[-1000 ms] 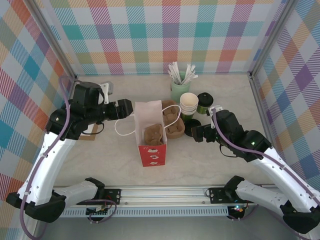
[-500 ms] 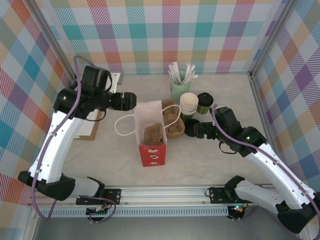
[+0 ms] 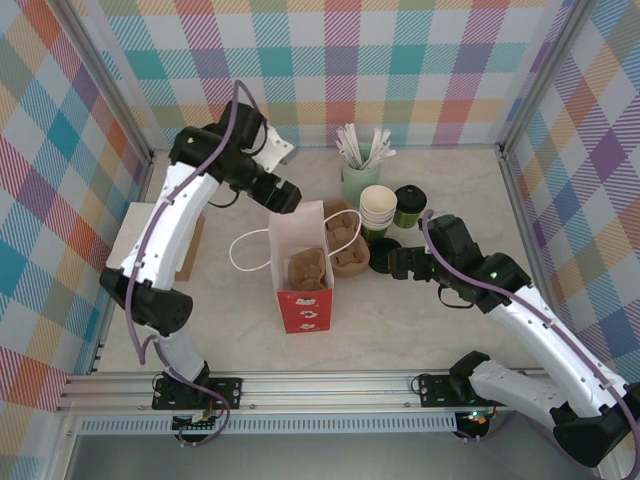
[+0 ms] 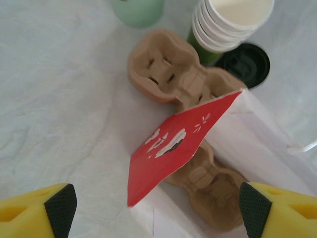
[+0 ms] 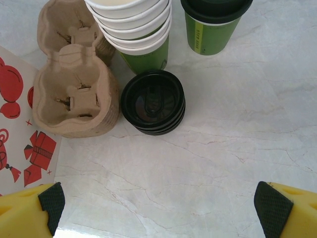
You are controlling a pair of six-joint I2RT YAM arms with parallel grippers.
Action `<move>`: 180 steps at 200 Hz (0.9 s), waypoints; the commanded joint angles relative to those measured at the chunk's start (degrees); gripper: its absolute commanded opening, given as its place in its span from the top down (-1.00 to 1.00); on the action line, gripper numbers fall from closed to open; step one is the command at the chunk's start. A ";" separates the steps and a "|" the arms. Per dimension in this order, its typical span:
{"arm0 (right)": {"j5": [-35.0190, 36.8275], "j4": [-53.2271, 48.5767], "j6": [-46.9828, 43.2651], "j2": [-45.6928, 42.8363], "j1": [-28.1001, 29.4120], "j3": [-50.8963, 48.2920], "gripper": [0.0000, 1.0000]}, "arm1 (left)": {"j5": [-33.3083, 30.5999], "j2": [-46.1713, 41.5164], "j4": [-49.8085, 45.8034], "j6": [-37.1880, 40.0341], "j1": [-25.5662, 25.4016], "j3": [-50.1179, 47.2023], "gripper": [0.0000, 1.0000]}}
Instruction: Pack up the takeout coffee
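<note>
The takeout coffee [image 3: 409, 205] [image 5: 216, 25], a dark green cup with a black lid, stands upright at the back right, beside a stack of lidless green cups [image 3: 378, 210] [image 5: 136, 29]. A red and white paper bag [image 3: 303, 262] [image 4: 178, 144] stands open at mid-table with a brown cup carrier [image 3: 308, 270] [image 4: 213, 183] inside. My left gripper [image 3: 285, 195] [image 4: 157, 207] hangs open above the bag's far rim, holding nothing. My right gripper [image 3: 392, 263] [image 5: 163, 203] is open over bare table, just short of a stack of black lids [image 3: 385, 252] [image 5: 153, 101].
More brown carriers [image 3: 345, 240] [image 5: 74, 84] lie stacked between the bag and the cups. A pale green pot of white stirrers [image 3: 360, 175] stands behind them. A white sheet [image 3: 130, 235] lies at the left wall. Plaid walls close three sides; a metal rail [image 3: 320, 385] runs along the near edge.
My left arm has lowered and swung from the bag's left side round to behind it, its gripper now over the far rim. The right arm has hardly moved.
</note>
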 commanded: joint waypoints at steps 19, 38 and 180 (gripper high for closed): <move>-1.05 -0.96 1.04 -1.52 -0.62 -0.83 -0.99 | 7.85 4.10 -1.93 8.60 -0.61 1.37 -0.74; -1.01 -1.25 1.04 -1.70 -0.70 -0.64 -0.99 | 3.65 6.57 -1.91 9.01 -1.44 1.33 -0.64; -2.56 0.00 1.26 -1.28 -1.06 -1.87 -0.99 | -1.88 -19.91 10.59 -8.82 -1.89 -21.40 1.00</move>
